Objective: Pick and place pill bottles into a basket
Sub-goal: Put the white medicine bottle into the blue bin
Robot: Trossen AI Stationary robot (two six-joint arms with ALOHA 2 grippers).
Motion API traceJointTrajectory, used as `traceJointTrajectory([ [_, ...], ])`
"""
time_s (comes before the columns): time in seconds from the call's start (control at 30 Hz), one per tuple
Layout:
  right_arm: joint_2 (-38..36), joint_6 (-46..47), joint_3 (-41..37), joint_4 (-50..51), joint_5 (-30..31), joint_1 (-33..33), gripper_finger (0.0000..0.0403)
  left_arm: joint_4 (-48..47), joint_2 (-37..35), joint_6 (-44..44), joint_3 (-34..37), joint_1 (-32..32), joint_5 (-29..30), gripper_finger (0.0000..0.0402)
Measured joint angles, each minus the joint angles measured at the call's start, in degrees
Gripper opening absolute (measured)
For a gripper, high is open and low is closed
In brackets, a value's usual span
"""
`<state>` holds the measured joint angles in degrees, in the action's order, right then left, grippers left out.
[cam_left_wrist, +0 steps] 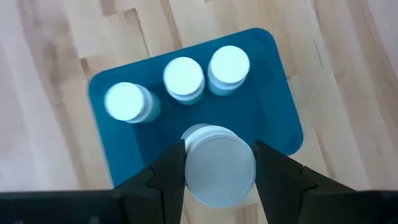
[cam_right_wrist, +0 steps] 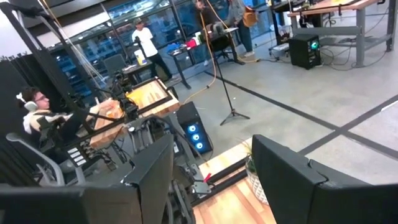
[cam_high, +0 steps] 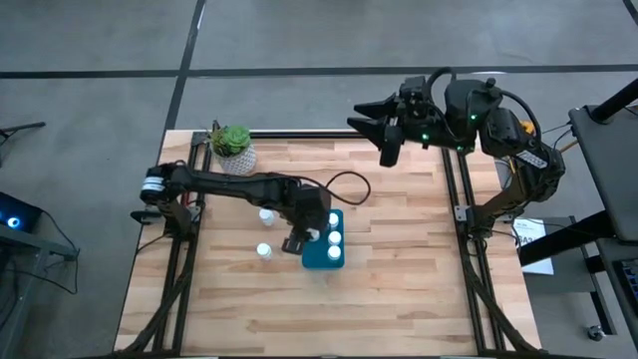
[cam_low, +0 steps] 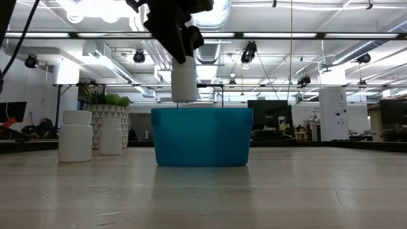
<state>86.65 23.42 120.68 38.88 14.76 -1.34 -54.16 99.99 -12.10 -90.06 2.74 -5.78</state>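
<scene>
The teal basket stands on the wooden table near its middle and holds three white pill bottles standing upright in a row. My left gripper is shut on another white pill bottle over the basket's left half. Two more bottles stand on the table left of the basket; they also show in the low view. My right gripper is open and empty, raised over the table's far right edge. My left gripper pinches the bottle's upper part between its two fingers, one on each side of the round body. The fingers come from above, pointing down. The bottle hangs upright, lifted clear, its bottom just above the basket's rim.
A white plant pot with a green plant stands at the table's far left corner. Black frame rails run along the table's left and right edges. Bare wood lies near and right of the basket.
</scene>
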Motion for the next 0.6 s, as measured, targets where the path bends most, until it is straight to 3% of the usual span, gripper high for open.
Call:
traceJointTrajectory([
  [0.6, 0.11, 0.00, 0.00, 0.54, 0.42, 1.35, 0.0210, 4.54, 5.23, 5.86, 0.52, 3.10, -0.63, 0.0142],
])
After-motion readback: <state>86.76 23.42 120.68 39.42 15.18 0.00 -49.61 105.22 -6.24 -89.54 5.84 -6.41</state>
